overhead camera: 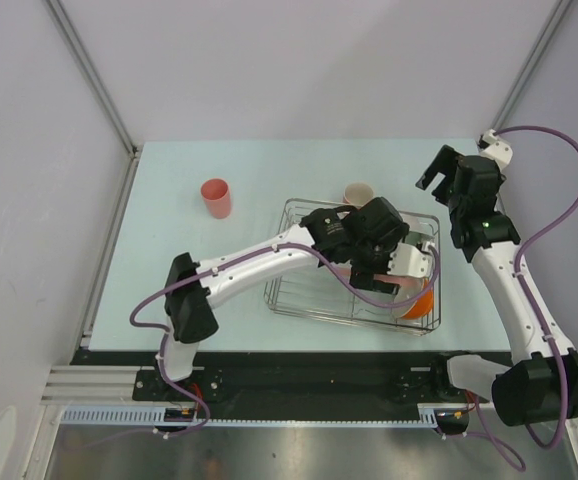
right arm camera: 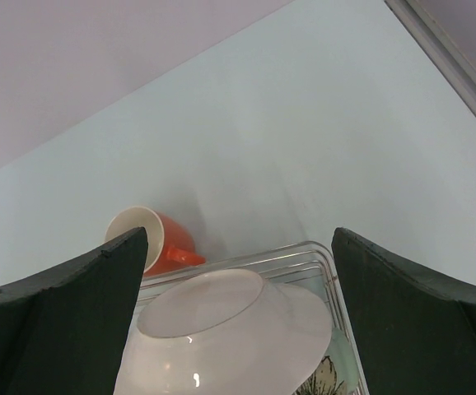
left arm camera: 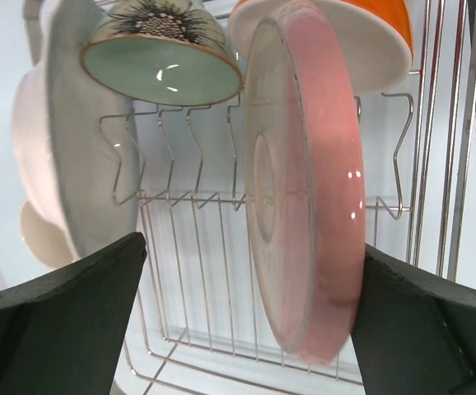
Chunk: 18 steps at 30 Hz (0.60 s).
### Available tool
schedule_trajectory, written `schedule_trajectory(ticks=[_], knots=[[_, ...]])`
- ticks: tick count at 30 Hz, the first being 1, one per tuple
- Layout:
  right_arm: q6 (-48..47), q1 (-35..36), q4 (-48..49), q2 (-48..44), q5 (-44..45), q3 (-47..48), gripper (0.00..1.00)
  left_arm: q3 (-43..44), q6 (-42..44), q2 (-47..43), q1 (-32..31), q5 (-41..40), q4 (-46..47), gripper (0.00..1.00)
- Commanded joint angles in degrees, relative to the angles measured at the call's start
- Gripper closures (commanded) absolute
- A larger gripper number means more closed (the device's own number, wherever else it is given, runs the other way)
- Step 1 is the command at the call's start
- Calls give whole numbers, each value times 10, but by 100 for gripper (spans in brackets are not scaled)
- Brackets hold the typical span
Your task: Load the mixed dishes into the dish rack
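Pale mint-green table, boxed in by plain grey-white walls, with metal posts at the far corners.

Far left on it: pink tumbler, upright, mouth up, well apart from the rack and from both grippers.

Mid-table: wire dish rack, with the left arm stretched across it. Left gripper above the tines, jaws spread wide, clamping nothing. Between its fingers: pink plate, on edge, close against the right-hand finger, with a wide gap to the left-hand one. Contact there hard to tell. Left of that gap: white bowl, also on edge. Past the fingertips: sage-green bowl, tipped on its side, and orange white-lined bowl to its right.

Just beyond the rack's far rim, on the table: orange mug, outside the rack.

Far right: right gripper, raised off the rack's far right corner, jaws apart and empty. Mug ahead of its fingertips and lower, near but apart.
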Motion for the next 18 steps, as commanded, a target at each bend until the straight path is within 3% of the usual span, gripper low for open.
schedule_trajectory(ticks=[1,4,10,18], knots=[[10,0,30,6,5,1,0,49,7,-51,-1,-24,-14,0],[11,1,29,11,14,1,0,93,8,-56,3,-34,-31,0],[18,-1,47,41,13,1,0,208,-21,-59,82,-8,-59,0],[29,4,67,84,5,1,0,66,-77,-123,140,36,-9,0]])
